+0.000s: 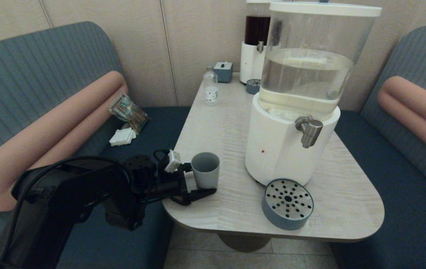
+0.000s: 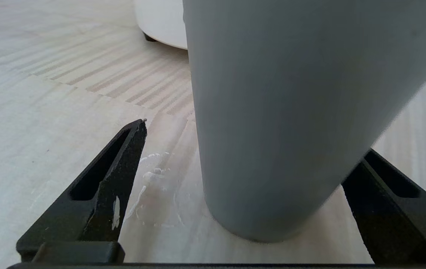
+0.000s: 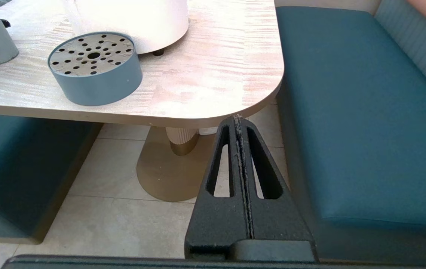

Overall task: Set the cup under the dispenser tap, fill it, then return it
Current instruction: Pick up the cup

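A pale wood table [image 1: 235, 123] stands between 2 blue benches. At its near-left edge the cup [image 1: 205, 170] sits upright between the left gripper's [image 1: 198, 186] wide-spread fingers; the left wrist view shows a gap at one finger [image 2: 112, 179]. The drip tray [image 1: 287, 203] lies below the dispenser tap [image 1: 310, 130]. Only the right wrist view shows the right gripper [image 3: 239, 123], pressed closed below the table's near-right corner.

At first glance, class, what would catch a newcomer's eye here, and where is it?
The big dispenser with its steel tap dominates the table's right side. Near the left edge, the left gripper brackets the grey cup, fingers open. A perforated drip tray sits below the tap.
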### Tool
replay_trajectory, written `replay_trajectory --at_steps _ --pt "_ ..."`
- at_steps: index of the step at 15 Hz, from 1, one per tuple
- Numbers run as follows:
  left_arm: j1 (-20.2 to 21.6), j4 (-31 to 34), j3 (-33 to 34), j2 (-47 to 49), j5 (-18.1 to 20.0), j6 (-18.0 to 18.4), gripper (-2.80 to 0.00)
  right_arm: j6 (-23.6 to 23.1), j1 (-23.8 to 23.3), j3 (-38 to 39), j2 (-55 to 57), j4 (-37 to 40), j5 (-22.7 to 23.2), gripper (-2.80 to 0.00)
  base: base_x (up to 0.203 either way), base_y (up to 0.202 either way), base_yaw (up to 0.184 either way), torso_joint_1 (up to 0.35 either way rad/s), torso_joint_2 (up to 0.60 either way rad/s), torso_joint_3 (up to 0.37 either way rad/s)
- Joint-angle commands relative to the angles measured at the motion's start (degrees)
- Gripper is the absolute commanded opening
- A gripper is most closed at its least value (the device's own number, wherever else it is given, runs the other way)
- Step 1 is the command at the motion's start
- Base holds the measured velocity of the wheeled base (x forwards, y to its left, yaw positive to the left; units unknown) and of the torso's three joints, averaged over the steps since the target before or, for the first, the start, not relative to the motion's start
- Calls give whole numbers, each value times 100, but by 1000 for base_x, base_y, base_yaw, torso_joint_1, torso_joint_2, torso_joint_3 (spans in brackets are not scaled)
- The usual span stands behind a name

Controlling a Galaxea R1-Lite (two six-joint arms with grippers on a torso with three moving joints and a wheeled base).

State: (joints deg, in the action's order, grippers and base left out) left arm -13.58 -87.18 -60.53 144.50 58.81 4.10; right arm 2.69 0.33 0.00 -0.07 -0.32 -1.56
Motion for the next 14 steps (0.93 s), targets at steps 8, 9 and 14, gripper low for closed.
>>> replay_trajectory --at_steps 8,9,14 --pt "-91 -48 58 -155 -45 75 -280 3 2 9 7 -3 -2 -280 0 0 0 0 0 0" --pt "-106 -48 115 -286 -49 64 -280 3 2 0 7 -3 -2 -280 0 0 0 0 0 0" --pt "-804 -48 394 -1075 -329 -68 -280 3 2 0 7 -3 -2 -280 0 0 0 0 0 0"
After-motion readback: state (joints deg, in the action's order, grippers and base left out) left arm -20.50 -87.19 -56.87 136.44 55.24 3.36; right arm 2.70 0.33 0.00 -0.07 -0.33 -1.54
